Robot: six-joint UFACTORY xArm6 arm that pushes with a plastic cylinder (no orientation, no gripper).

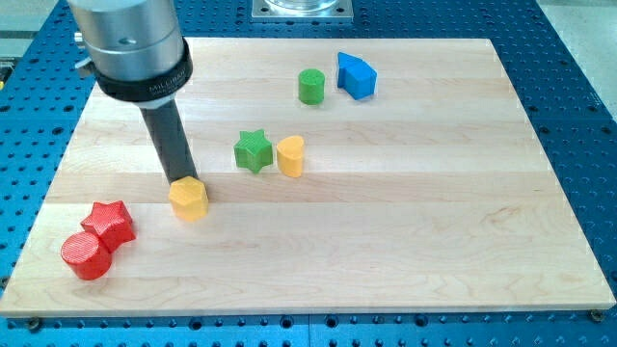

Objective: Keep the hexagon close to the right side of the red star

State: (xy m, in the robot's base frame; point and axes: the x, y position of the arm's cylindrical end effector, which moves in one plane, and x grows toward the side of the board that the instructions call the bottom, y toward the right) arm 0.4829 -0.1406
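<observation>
The yellow hexagon (189,200) lies on the wooden board at the lower left, a short gap to the right of the red star (109,223). My tip (180,178) touches the hexagon's upper left edge. The rod rises from there to the arm's grey end at the view's top left. A red cylinder (85,255) sits against the star's lower left side.
A green star (253,151) and a yellow half-round block (290,155) sit side by side near the board's middle. A green cylinder (310,87) and a blue block (356,75) lie near the top. The board (434,212) rests on a blue perforated table.
</observation>
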